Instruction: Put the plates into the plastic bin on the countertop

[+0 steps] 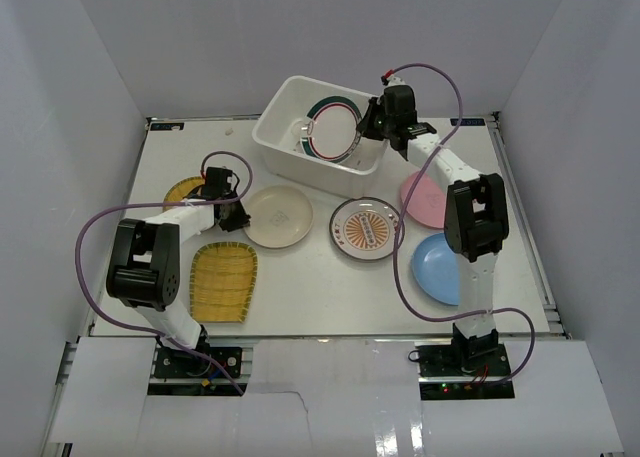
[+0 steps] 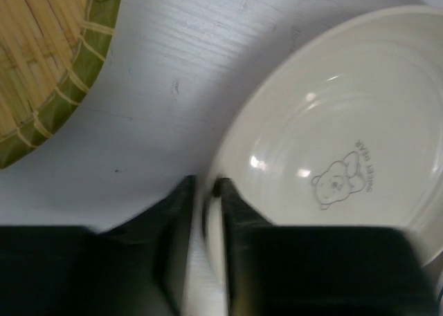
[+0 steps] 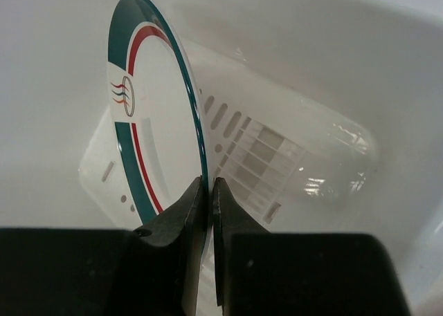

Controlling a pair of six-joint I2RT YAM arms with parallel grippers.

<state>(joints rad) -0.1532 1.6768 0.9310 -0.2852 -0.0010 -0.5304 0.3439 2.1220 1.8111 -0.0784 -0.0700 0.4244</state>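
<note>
Green-rimmed plate (image 3: 149, 122) in bin (image 1: 283, 112), clamped by R pincer (image 3: 209, 184) | L pincer (image 2: 205, 191) astride cream plate (image 2: 346, 122) rim, grip unclear | woven round (image 2: 41, 53) beside

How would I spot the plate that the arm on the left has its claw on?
Start at the white tub at the back of the table; just in front of it lies a round cream plate, its left rim inside the left claw. Unlike the woven yellow dish and the orange-patterned plate beside it, it is plain but for a tiny bear drawing.
</note>
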